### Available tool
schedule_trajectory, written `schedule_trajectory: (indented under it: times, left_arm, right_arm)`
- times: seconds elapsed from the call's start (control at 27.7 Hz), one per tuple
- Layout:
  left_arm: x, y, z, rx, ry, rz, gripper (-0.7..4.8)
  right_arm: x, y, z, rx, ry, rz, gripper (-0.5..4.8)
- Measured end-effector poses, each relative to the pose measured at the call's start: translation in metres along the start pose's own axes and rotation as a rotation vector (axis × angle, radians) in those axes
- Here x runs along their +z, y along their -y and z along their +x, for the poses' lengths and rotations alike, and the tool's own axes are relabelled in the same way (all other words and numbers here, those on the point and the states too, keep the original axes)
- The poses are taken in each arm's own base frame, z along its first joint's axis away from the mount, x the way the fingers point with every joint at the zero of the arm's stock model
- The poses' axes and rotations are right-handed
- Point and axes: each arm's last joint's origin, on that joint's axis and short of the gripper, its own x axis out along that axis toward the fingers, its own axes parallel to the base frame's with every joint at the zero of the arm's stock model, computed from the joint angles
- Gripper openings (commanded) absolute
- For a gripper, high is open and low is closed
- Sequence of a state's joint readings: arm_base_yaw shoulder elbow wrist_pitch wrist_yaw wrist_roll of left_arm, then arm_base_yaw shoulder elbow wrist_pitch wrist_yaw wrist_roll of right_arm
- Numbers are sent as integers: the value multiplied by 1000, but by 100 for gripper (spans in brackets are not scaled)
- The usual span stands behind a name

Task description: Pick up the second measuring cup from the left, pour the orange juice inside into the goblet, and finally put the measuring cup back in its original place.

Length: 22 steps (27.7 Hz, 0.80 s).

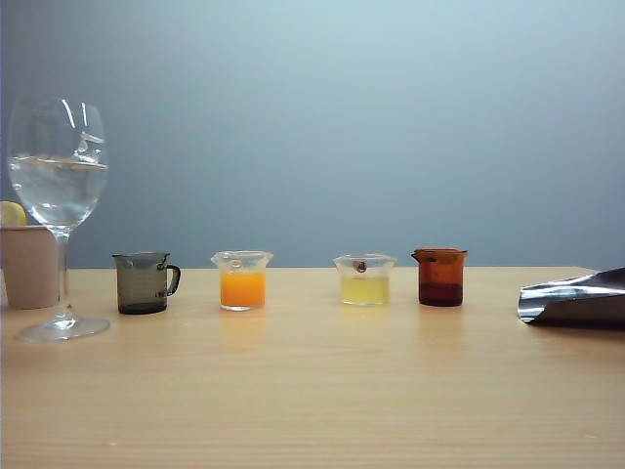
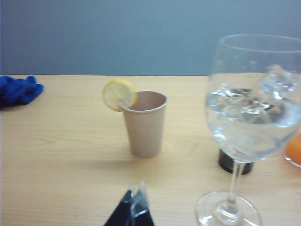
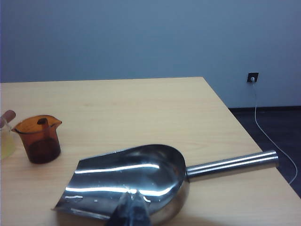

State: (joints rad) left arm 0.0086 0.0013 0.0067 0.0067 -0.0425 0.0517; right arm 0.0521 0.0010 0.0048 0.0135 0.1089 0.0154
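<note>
Two grippers sit low at the near edge of the table, each seen only from its own wrist camera. The left gripper (image 2: 134, 207) shows dark fingertips pressed together, clenched on nothing, above bare light wood. Just beyond it stands a tan paper cup (image 2: 145, 123) with a lemon slice (image 2: 119, 94) hooked on its rim. Beside that cup rises the goblet (image 2: 251, 122), a tall clear stemmed glass holding clear liquid and ice, its foot flat on the table. A crumpled blue cloth (image 2: 18, 89) lies far off at the table's edge.

The right gripper (image 3: 130, 213) is also clenched and empty, its tips just in front of a shiny metal scoop (image 3: 136, 181) lying on the wood, its round handle pointing away to the table's edge. Past the scoop stands an amber cup (image 3: 38, 138) with dark liquid.

From the front, four small cups stand in a row on the table (image 1: 312, 391). From the left: a smoky grey handled cup (image 1: 145, 282), then the second measuring cup (image 1: 242, 279), clear and holding the orange juice (image 1: 242, 289), then a clear cup of pale yellow liquid (image 1: 364, 279), then the amber one. The goblet stands left of the row, nearer the camera. No writing can be read on any item.
</note>
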Motion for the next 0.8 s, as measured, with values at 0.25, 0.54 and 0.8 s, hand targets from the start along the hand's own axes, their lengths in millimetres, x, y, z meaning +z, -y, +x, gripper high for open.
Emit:
schedule_trajectory:
  times: [0.25, 0.54, 0.8]
  left_arm:
    - [0, 0, 0, 14, -1, 0, -5]
    - [16, -1, -3, 15, 52, -73, -5]
    - [81, -5, -17, 15, 143, -98, -5]
  right_arm:
    - [-3, 0, 0, 0, -31, -3, -7]
    - [16, 0, -3, 1, 23, 4, -7]
    - [84, 0, -13, 4, 146, 29, -7]
